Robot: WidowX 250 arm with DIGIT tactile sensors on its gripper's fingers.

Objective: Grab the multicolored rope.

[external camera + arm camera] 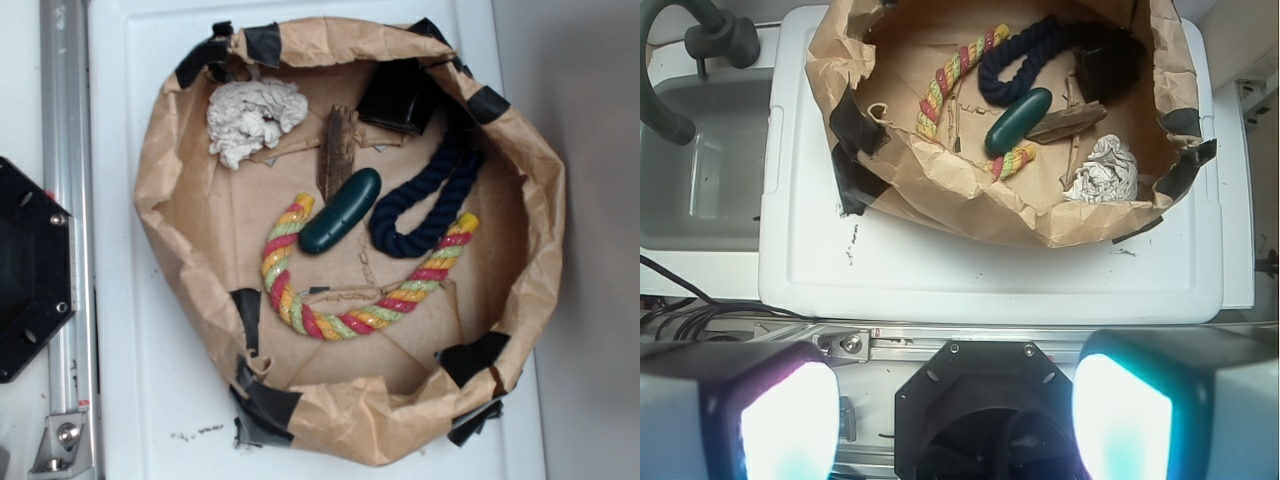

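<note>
The thick twisted rope of red, yellow and pale green strands (330,322) (940,88) lies in a U-shaped curve on the floor of a crumpled brown paper basket patched with black tape (160,170) (970,205), which sits on a white tabletop (150,400) (990,280). Inside its curve rests a dark green oblong object (341,210) (1019,120), with a dark navy twisted rope (425,205) (1025,65) just beside, a brown wood piece (338,150) (1065,122) and a crumpled white cloth (252,118) (1105,172) nearby. The gripper (955,420) hangs well back from the basket, its two glowing fingers (788,425) spread wide apart and holding nothing.
</note>
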